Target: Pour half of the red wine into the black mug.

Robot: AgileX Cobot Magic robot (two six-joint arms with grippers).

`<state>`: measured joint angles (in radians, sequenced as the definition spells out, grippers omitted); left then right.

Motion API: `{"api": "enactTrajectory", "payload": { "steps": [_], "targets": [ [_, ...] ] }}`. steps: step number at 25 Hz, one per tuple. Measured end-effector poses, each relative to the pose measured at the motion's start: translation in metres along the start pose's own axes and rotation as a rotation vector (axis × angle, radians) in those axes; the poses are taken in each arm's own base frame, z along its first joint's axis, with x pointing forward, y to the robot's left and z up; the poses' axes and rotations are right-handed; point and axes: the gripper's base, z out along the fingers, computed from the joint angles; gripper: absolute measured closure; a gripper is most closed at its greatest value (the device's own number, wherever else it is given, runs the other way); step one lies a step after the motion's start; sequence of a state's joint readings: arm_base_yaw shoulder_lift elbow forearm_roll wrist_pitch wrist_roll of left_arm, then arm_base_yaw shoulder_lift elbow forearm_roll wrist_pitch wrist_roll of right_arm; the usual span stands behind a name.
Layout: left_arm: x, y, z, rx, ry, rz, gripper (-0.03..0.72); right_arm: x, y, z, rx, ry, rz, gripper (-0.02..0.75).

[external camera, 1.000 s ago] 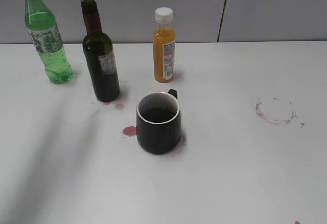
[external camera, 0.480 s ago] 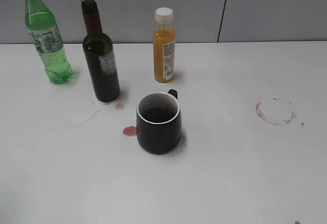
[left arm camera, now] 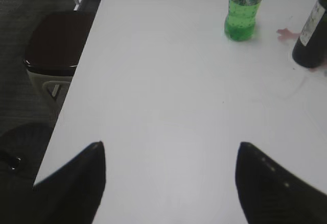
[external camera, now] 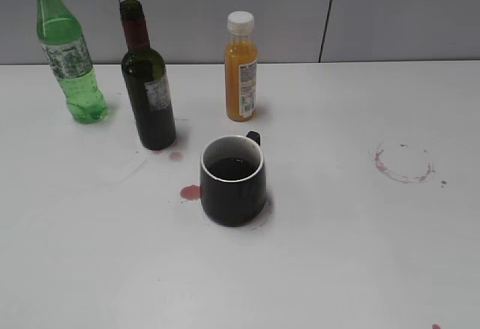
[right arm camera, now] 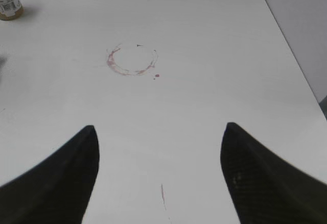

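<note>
A black mug [external camera: 232, 180] with a white rim stands near the middle of a white table [external camera: 337, 254], dark red wine [external camera: 232, 168] pooled inside it and its handle turned toward the back. Just behind it to the left stands a dark green wine bottle [external camera: 148, 82], upright and uncapped, its lower part dark with liquid. A small red puddle [external camera: 190, 192] lies just left of the mug, and a smaller red drop [external camera: 175, 156] sits at the foot of the wine bottle. A green plastic bottle [external camera: 69, 52] stands at the far left and an orange juice bottle [external camera: 241, 67] behind the mug. To the right, well apart, a reddish ring stain [external camera: 405, 163] marks the table. The left gripper [left arm camera: 171, 183] hangs over bare table near its left edge, jaws spread wide and holding nothing; the right gripper [right arm camera: 159, 175] likewise stands wide open and empty, near the ring stain.
</note>
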<state>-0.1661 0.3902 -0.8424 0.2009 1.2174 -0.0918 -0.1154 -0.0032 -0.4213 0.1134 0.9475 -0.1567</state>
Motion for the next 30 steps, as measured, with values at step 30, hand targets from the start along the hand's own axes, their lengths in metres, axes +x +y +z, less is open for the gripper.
{"api": "enactTrajectory", "payload": {
  "steps": [30],
  "targets": [
    [0.083,-0.013,0.019,0.13,-0.21,-0.024,0.099,0.0,0.0,0.0,-0.001,0.0,0.001,0.174]
  ]
}}
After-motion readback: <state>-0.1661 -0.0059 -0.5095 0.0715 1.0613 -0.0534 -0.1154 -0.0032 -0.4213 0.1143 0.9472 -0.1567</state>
